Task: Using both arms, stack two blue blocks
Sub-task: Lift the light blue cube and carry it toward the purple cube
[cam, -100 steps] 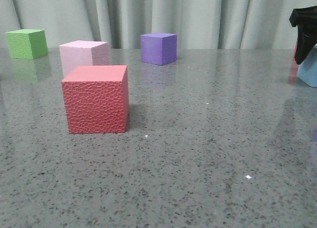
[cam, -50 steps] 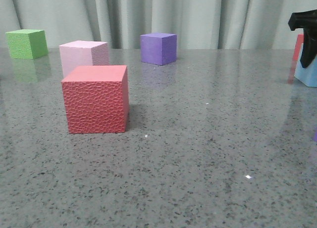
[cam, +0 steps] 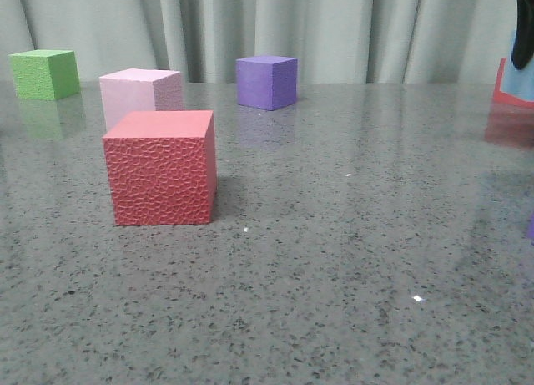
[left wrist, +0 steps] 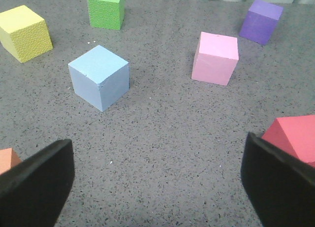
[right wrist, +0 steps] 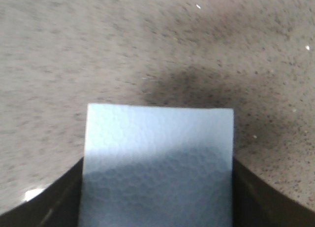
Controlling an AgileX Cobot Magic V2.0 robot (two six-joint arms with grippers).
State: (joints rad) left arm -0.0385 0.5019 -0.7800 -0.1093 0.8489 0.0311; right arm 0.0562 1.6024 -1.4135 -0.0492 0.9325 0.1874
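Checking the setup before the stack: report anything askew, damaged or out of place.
Nothing stands out. The cubes on the table sit flat and look undamaged, including the blue block ahead of the open left hand. The right hand holds the other blue block squarely, off the table.

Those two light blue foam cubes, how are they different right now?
The light blue foam cube on the grey table sits free, nothing touching it, beyond the open left tool. The light blue foam cube in the right tool is clamped between its fingers, apparently lifted above the tabletop. Both share the same pale blue colour and cube shape.
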